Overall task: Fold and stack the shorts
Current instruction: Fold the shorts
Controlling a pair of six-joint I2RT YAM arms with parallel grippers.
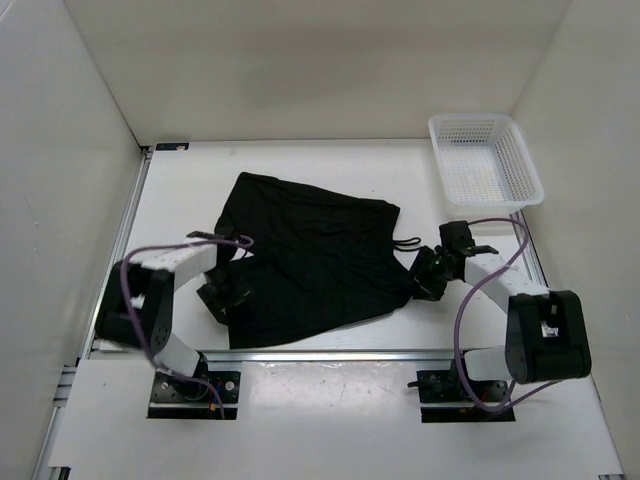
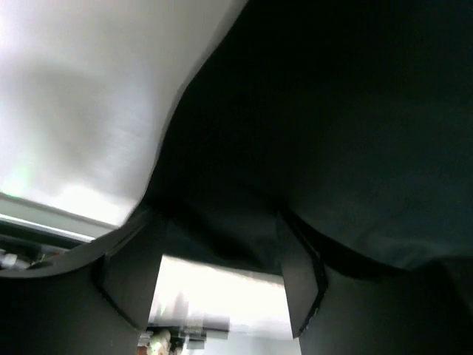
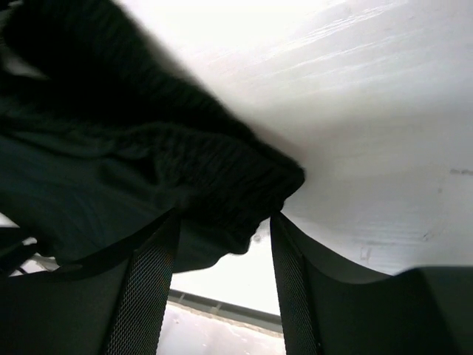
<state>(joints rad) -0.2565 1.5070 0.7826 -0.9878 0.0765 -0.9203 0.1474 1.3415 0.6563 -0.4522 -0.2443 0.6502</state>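
The black shorts (image 1: 310, 255) lie spread on the white table, waist to the right, with a thin drawstring (image 1: 405, 243) sticking out. My left gripper (image 1: 226, 296) is at the near left leg hem. In the left wrist view it (image 2: 218, 225) is open, with the shorts' edge (image 2: 310, 133) lying between the fingertips. My right gripper (image 1: 424, 277) is at the near waist corner. In the right wrist view it (image 3: 224, 222) is open, with the bunched waistband (image 3: 207, 170) between its fingers (image 3: 148, 288).
A white mesh basket (image 1: 485, 160) stands at the back right corner. White walls enclose the table on three sides. A metal rail (image 1: 330, 353) runs along the near edge, on the near side of both grippers.
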